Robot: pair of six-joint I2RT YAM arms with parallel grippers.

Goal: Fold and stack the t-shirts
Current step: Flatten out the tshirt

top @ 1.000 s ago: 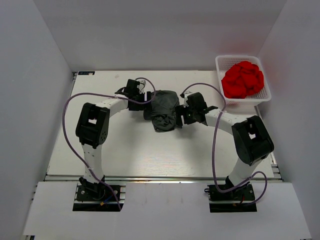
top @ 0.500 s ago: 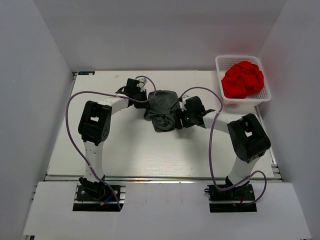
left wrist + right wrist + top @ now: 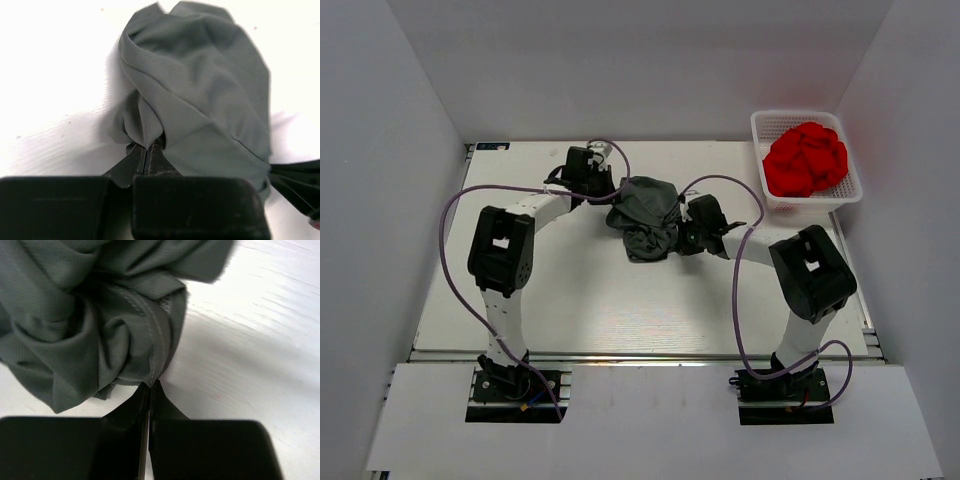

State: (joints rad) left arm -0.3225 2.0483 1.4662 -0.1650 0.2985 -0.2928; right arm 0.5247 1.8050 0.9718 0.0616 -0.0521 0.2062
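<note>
A dark charcoal-grey t-shirt [image 3: 648, 216] lies crumpled in a heap at the middle of the white table. My left gripper [image 3: 613, 193] sits at the heap's upper left edge, shut on a fold of the t-shirt [image 3: 200, 100]; in the left wrist view the cloth runs down between the closed fingertips [image 3: 146, 148]. My right gripper [image 3: 676, 238] is at the heap's lower right edge, shut on a hem of the t-shirt [image 3: 90, 330], its closed fingertips [image 3: 150, 386] pinching the seam.
A white basket [image 3: 850, 193] stands at the table's back right corner with bunched red cloth [image 3: 806, 158] in it. White walls enclose the table on the left, back and right. Purple cables loop above both arms.
Both grippers have closed on the grey t-shirt, the left one first. The left gripper has moved slightly toward the back; the right has pushed in toward the heap, and the cloth is pulled a little.
</note>
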